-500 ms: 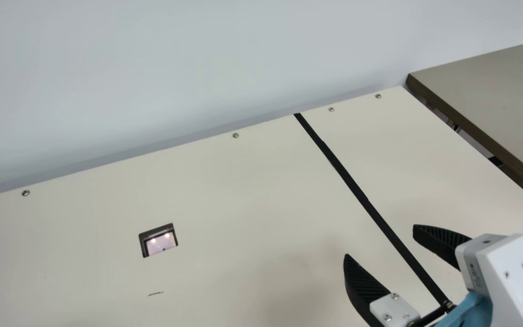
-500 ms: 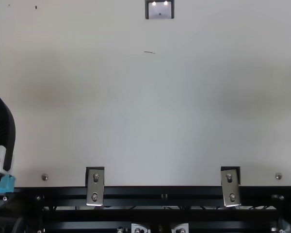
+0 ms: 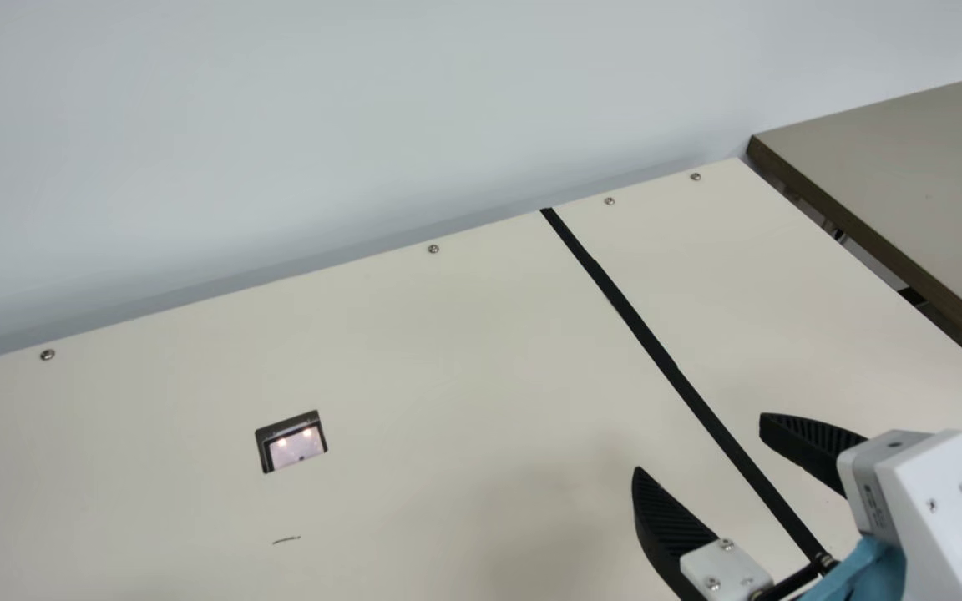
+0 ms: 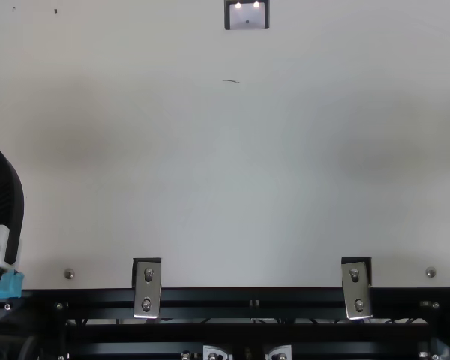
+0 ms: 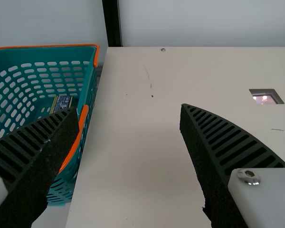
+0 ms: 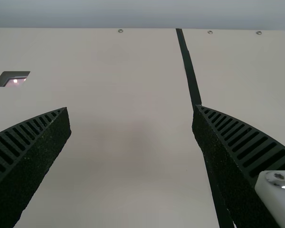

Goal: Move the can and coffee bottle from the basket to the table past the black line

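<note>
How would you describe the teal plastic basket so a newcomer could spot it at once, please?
From the flat cream table, find its edge near the black left gripper. Beside that edge is the basket, with rounded holes in its walls. Orange trim sets it apart from the plain table.

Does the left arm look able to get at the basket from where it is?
Probably yes: the left gripper is open near the basket, and nothing visible stands between them. One finger already overlaps the rim in the left wrist view, so contact seems possible.
</note>
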`<action>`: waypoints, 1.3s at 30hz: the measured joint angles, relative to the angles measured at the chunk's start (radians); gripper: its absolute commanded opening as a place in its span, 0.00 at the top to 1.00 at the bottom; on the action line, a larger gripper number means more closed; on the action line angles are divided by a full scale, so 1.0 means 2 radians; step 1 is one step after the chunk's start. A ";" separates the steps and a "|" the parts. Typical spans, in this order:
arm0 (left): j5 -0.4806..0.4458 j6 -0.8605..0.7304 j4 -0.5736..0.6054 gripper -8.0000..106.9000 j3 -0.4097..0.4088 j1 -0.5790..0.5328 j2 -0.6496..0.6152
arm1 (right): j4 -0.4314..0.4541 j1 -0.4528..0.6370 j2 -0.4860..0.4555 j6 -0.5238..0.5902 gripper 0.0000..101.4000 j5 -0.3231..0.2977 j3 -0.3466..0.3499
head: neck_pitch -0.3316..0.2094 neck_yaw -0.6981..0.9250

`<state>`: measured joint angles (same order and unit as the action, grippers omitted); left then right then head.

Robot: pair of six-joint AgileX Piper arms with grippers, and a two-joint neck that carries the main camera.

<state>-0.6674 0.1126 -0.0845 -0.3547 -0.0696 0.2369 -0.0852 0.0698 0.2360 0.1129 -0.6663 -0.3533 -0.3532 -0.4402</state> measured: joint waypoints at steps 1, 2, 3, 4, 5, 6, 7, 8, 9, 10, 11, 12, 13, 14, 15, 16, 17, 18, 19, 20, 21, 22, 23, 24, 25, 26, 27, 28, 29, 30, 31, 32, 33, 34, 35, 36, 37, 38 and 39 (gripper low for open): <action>0.000 0.000 0.000 0.15 0.000 0.000 0.000 | 0.000 0.000 0.000 0.000 0.00 0.000 0.000 | 0.000 0.000; 0.000 0.000 0.000 0.15 0.000 0.000 0.000 | 0.000 0.000 0.000 0.000 0.00 0.000 0.000 | 0.000 0.000; 0.000 0.000 0.000 0.15 0.000 0.000 0.000 | 0.000 0.000 0.000 0.000 0.00 0.000 0.000 | 0.000 0.000; 0.000 0.000 0.000 0.15 0.000 0.000 0.000 | 0.000 -0.001 0.000 0.000 0.00 0.000 0.000 | 0.000 0.000; 0.000 0.000 0.000 0.15 0.000 0.000 0.000 | 0.000 -0.001 0.000 0.000 0.00 -0.001 -0.002 | 0.000 0.000; 0.000 0.000 0.000 0.15 0.000 0.000 0.000 | 0.000 -0.001 0.002 -0.001 0.00 -0.001 -0.004 | 0.000 0.000; 0.000 0.000 0.000 0.15 0.000 0.000 0.000 | 0.000 -0.001 0.004 -0.001 0.00 -0.001 -0.009 | 0.000 0.003; 0.000 0.000 0.000 0.15 0.000 0.000 0.000 | 0.000 -0.001 0.007 -0.003 0.00 -0.002 -0.015 | 0.000 0.000; 0.000 0.000 0.000 0.15 0.000 0.000 0.000 | 0.000 -0.001 0.010 -0.004 0.00 -0.002 -0.022 | 0.000 0.000; 0.000 0.000 0.000 0.15 0.000 0.000 0.000 | 0.000 -0.003 0.013 -0.005 0.00 -0.003 -0.030 | 0.005 0.000; 0.000 0.000 0.000 0.15 0.000 0.000 0.000 | 0.000 -0.003 0.016 -0.007 0.00 -0.005 -0.039 | 0.000 0.003; 0.000 0.000 0.000 0.15 0.000 0.000 0.000 | 0.001 -0.005 0.021 -0.008 0.00 -0.008 -0.052 | 0.000 0.000; 0.000 0.000 0.000 0.15 0.000 0.000 0.000 | 0.001 -0.005 0.025 -0.010 0.00 -0.013 -0.061 | 0.000 0.003; 0.000 0.000 0.000 0.15 0.000 0.000 0.000 | 0.001 -0.007 0.028 -0.013 0.00 -0.019 -0.073 | 0.000 0.000; 0.000 0.000 0.000 0.15 0.000 0.000 0.000 | 0.000 -0.009 0.032 -0.016 0.00 -0.025 -0.086 | 0.000 0.003; 0.000 0.000 0.000 0.15 0.000 0.000 0.000 | 0.000 -0.011 0.035 -0.018 0.00 -0.032 -0.099 | 0.000 0.000; 0.000 0.000 0.000 0.15 0.000 0.000 0.000 | -0.001 -0.012 0.038 -0.023 0.00 -0.041 -0.113 | 0.000 0.000; 0.000 0.000 0.000 0.15 0.000 0.000 0.000 | -0.001 -0.014 0.041 -0.026 0.00 -0.050 -0.127 | 0.000 0.003; 0.000 0.000 0.000 0.15 0.000 0.000 0.000 | -0.002 -0.016 0.044 -0.030 0.00 -0.059 -0.141 | 0.000 0.003; 0.000 0.000 0.000 0.15 0.000 0.000 0.000 | -0.004 -0.019 0.047 -0.035 0.00 -0.071 -0.156 | 0.000 0.000; 0.000 0.000 0.000 0.15 0.000 0.000 0.000 | -0.008 -0.021 0.049 -0.042 0.00 -0.081 -0.171 | 0.000 0.003; 0.000 0.000 0.000 0.15 0.000 0.000 0.000 | -0.010 -0.024 0.050 -0.046 0.00 -0.092 -0.185 | 0.000 0.000; 0.000 0.000 0.000 0.15 0.000 0.000 0.000 | -0.011 -0.026 0.052 -0.052 0.00 -0.104 -0.200 | 0.000 0.003; 0.000 0.000 0.000 0.15 0.000 0.000 0.000 | -0.012 -0.028 0.055 -0.056 0.00 -0.115 -0.214 | 0.000 0.003; 0.000 0.000 0.000 0.15 0.000 0.000 0.000 | -0.015 -0.030 0.058 -0.065 0.00 -0.127 -0.229 | 0.000 0.000; 0.000 0.000 0.000 0.15 0.000 0.000 0.000 | -0.017 -0.032 0.060 -0.071 0.00 -0.137 -0.240 | 0.000 0.000; 0.000 0.000 0.000 0.15 0.000 0.000 0.000 | -0.019 -0.035 0.062 -0.077 0.00 -0.149 -0.254 | 0.000 0.000; 0.000 0.000 0.000 0.15 0.000 0.000 0.000 | -0.019 -0.037 0.064 -0.084 0.00 -0.160 -0.268 | 0.000 0.000; 0.000 0.000 0.000 0.15 0.000 0.000 0.000 | -0.019 -0.040 0.065 -0.093 0.00 -0.171 -0.281 | 0.000 0.000; 0.000 0.000 0.000 0.15 0.000 0.000 0.000 | -0.022 -0.044 0.067 -0.101 0.00 -0.183 -0.294 | 0.000 0.003; 0.000 0.000 0.000 0.15 0.000 0.000 0.000 | -0.025 -0.049 0.069 -0.111 0.00 -0.194 -0.307 | 0.000 0.000; 0.000 0.000 0.000 0.15 0.000 0.000 0.000 | -0.028 -0.054 0.072 -0.120 0.00 -0.209 -0.319 | 0.000 0.000; 0.000 0.000 0.000 0.15 0.000 0.000 0.000 | -0.029 -0.058 0.072 -0.130 0.00 -0.219 -0.330 | 0.000 0.000; 0.000 0.000 0.000 0.15 0.000 0.000 0.000 | -0.031 -0.063 0.073 -0.140 0.00 -0.233 -0.341 | 0.000 0.000; 0.000 0.000 0.000 0.15 0.000 0.000 0.000 | -0.032 -0.069 0.074 -0.149 0.00 -0.243 -0.350 | 0.000 0.000; 0.000 0.000 0.000 0.15 0.000 0.000 0.000 | -0.034 -0.075 0.074 -0.159 0.00 -0.253 -0.359 | 0.000 0.000; 0.000 0.000 0.000 0.15 0.000 0.000 0.000 | -0.036 -0.081 0.074 -0.170 0.00 -0.262 -0.368 | 0.000 0.003; 0.000 0.000 0.000 0.15 0.000 0.000 0.000 | -0.039 -0.088 0.075 -0.182 0.00 -0.272 -0.374 | 0.000 0.000; 0.000 0.000 0.000 0.15 0.000 0.000 0.000 | -0.041 -0.095 0.077 -0.191 0.00 -0.276 -0.376 | 0.000 0.000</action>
<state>-0.6674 0.1126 -0.0845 -0.3547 -0.0696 0.2369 -0.1677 -0.1198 0.3891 -0.2683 -1.2192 -1.1054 -0.3532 -0.4402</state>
